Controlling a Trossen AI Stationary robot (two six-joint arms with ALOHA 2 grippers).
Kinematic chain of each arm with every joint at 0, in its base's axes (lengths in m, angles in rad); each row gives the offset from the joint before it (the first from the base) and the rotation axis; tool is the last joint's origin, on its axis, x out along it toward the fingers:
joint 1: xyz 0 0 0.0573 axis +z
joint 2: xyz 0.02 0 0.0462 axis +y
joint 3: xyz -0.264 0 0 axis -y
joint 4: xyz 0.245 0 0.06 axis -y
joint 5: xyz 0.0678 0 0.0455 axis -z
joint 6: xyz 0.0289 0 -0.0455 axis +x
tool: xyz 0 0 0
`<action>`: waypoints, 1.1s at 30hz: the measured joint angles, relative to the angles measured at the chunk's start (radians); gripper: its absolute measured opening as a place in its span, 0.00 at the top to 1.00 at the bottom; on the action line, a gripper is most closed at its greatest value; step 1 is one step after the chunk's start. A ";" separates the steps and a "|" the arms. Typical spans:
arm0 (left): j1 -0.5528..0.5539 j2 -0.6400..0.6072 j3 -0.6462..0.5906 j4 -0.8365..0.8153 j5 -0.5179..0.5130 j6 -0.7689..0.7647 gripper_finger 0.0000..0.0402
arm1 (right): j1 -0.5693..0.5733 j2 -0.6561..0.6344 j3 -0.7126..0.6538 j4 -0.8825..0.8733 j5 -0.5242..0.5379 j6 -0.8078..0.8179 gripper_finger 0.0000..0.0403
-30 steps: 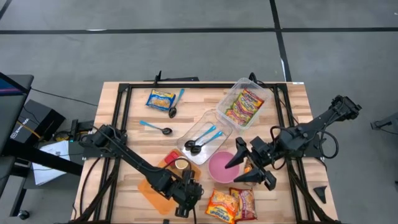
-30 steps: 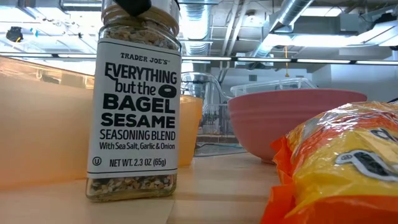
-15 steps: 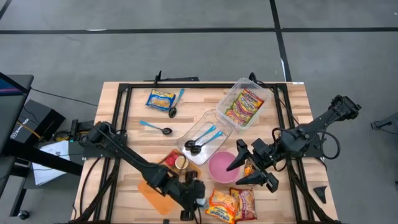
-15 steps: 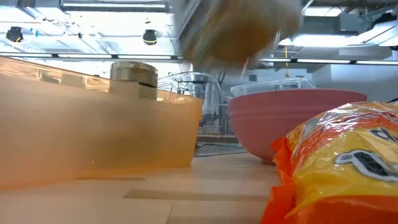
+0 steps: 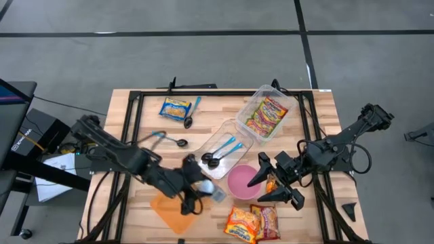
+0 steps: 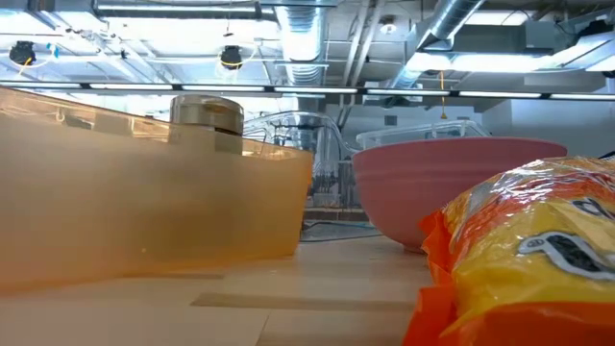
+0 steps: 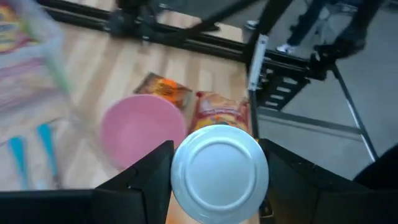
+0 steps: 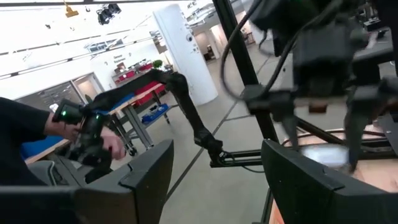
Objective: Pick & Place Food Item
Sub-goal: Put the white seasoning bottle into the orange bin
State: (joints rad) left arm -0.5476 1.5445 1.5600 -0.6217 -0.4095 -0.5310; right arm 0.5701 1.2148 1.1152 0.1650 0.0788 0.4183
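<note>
Wooden table (image 5: 142,112) carries pink bowl (image 5: 240,181) amid grey floor (image 5: 203,61).

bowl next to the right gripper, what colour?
Pink. The bowl shows best in the high view, just beside the right gripper.

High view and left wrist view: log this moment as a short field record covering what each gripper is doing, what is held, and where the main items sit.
left gripper: raised over the table's middle, closed on the seasoning jar
right gripper: open, empty, beside the pink bowl
orange tray: near front edge, a second jar standing behind its wall
noodle packets: two at front edge, right of the tray
clear container: holds one packet; its open half holds two blue-handled spoons
</note>
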 joint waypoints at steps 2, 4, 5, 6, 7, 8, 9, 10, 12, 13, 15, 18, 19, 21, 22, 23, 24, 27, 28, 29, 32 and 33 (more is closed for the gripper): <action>0.000 -0.028 0.000 -0.041 -0.011 -0.021 0.50 | 0.000 0.000 0.000 0.000 0.000 -0.003 0.40; 0.000 -0.045 0.000 -0.094 -0.014 -0.047 0.50 | 0.000 0.000 0.000 0.000 0.000 -0.007 0.40; 0.000 -0.052 -0.001 -0.127 -0.012 -0.062 0.50 | 0.000 0.000 0.000 0.000 0.000 -0.008 0.40; -0.003 -0.057 -0.001 -0.159 -0.010 -0.083 0.50 | 0.000 0.000 0.000 0.000 0.000 -0.008 0.40; -0.006 -0.061 -0.001 -0.189 0.001 -0.104 0.50 | 0.000 0.000 0.000 0.000 0.000 -0.008 0.40; -0.012 -0.064 -0.001 -0.221 0.017 -0.128 0.50 | 0.000 0.000 0.000 0.000 0.000 -0.009 0.40; -0.019 -0.066 -0.001 -0.258 0.036 -0.153 0.50 | 0.000 0.000 0.000 0.000 0.000 -0.010 0.40; -0.025 -0.066 -0.001 -0.295 0.053 -0.177 0.50 | 0.000 0.000 0.000 0.000 0.000 -0.010 0.40; -0.044 -0.066 -0.002 -0.347 0.081 -0.225 0.50 | 0.000 0.000 0.000 -0.003 0.000 -0.010 0.40; -0.055 -0.066 -0.002 -0.372 0.088 -0.252 0.50 | 0.000 0.000 0.000 -0.005 0.000 -0.010 0.40; -0.079 -0.066 -0.002 -0.410 0.094 -0.301 0.50 | 0.000 0.000 0.000 -0.011 0.000 -0.010 0.40; -0.115 -0.066 -0.002 -0.452 0.093 -0.383 0.50 | 0.000 0.000 0.000 -0.020 0.000 -0.010 0.40; -0.129 -0.066 -0.002 -0.468 0.091 -0.411 0.50 | 0.000 0.000 0.000 -0.025 0.000 -0.010 0.40; -0.154 -0.060 -0.003 -0.487 0.079 -0.452 0.50 | 0.000 0.000 0.000 -0.034 0.000 -0.010 0.40; -0.164 -0.057 -0.009 -0.482 0.071 -0.471 0.50 | 0.000 0.000 0.000 -0.035 0.000 -0.010 0.40; -0.177 -0.056 -0.022 -0.475 0.068 -0.488 0.50 | 0.000 0.000 0.000 -0.037 0.000 -0.010 0.40; -0.189 -0.055 -0.038 -0.471 0.067 -0.507 0.50 | 0.000 0.000 0.000 -0.040 0.000 -0.010 0.40; -0.215 -0.055 -0.098 -0.443 0.067 -0.556 0.50 | 0.000 0.000 0.000 -0.051 -0.001 -0.011 0.40; -0.221 -0.055 -0.121 -0.422 0.067 -0.571 0.50 | 0.000 0.000 0.000 -0.055 -0.001 -0.010 0.40; -0.224 -0.054 -0.143 -0.410 0.066 -0.578 0.50 | 0.000 0.000 0.000 -0.060 -0.001 -0.010 0.40; -0.228 -0.054 -0.211 -0.367 0.066 -0.584 0.50 | 0.000 0.000 0.000 -0.072 -0.001 -0.011 0.40; -0.225 -0.054 -0.235 -0.344 0.064 -0.584 0.50 | 0.000 0.000 0.000 -0.076 -0.002 -0.011 0.40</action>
State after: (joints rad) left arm -0.7729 1.4902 1.3253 -0.9659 -0.3451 -1.1153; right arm 0.5701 1.2148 1.1152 0.0893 0.0770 0.4077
